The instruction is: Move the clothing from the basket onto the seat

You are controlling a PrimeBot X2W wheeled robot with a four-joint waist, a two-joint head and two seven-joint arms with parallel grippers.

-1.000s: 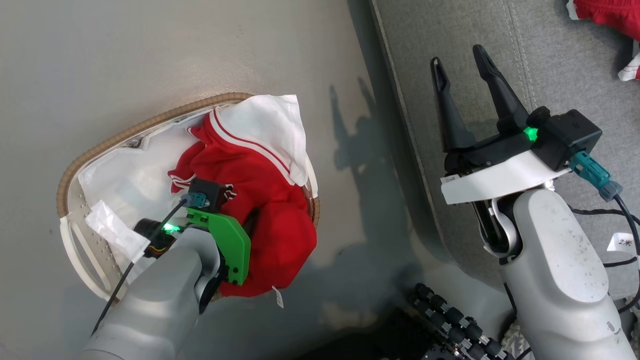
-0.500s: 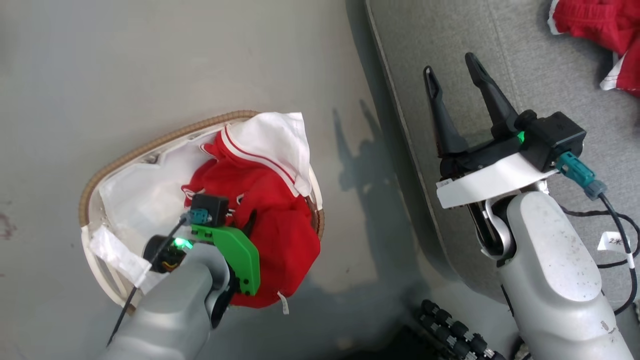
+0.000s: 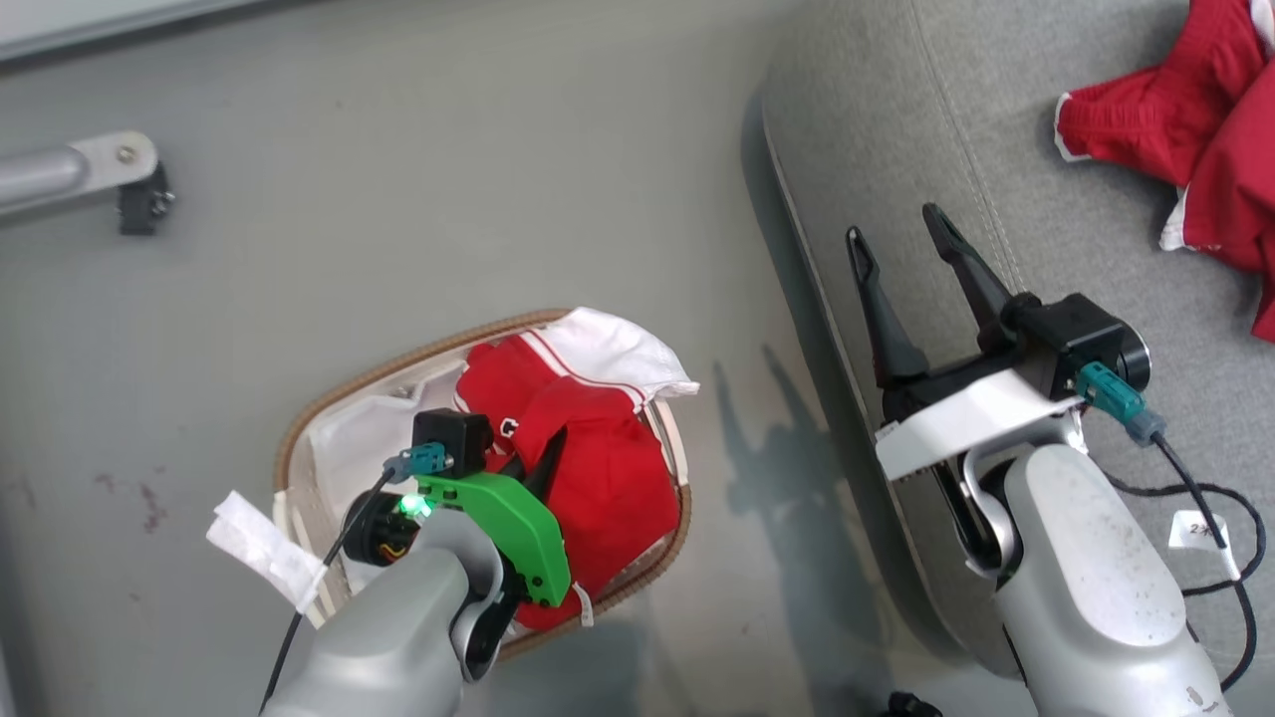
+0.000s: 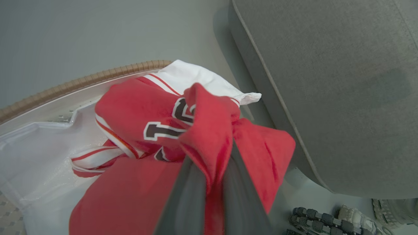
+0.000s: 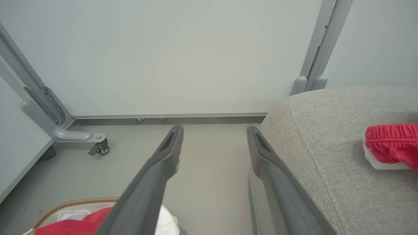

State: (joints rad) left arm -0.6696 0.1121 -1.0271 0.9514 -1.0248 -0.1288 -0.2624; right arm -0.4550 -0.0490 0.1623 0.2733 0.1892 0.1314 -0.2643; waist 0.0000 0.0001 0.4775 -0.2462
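The basket (image 3: 299, 438) stands on the grey floor, white with a brown woven rim (image 4: 81, 83). Red clothing (image 3: 608, 478) with white striped trim and dark lettering (image 4: 137, 114) is bunched inside it, over the white liner (image 4: 39, 153). My left gripper (image 4: 212, 176) reaches down into the basket and is shut on a pinched fold of the red clothing; one dark finger (image 3: 546, 463) shows above the green wrist plate. My right gripper (image 3: 892, 224) hangs open over the near edge of the seat (image 3: 896, 119), holding nothing (image 5: 214, 130). More red clothing (image 3: 1146, 119) lies on the seat (image 5: 326, 147).
A grey metal frame leg (image 3: 90, 174) with a caster (image 5: 98, 147) stands on the floor by a pale wall panel. The seat's rounded edge (image 4: 294, 130) runs close to the basket's right side. A black cable with a white tag (image 3: 1190, 528) runs along my right arm.
My left gripper has shut on the red clothing in the basket. The head camera has moved, so the whole picture has shifted. The right gripper stays open.
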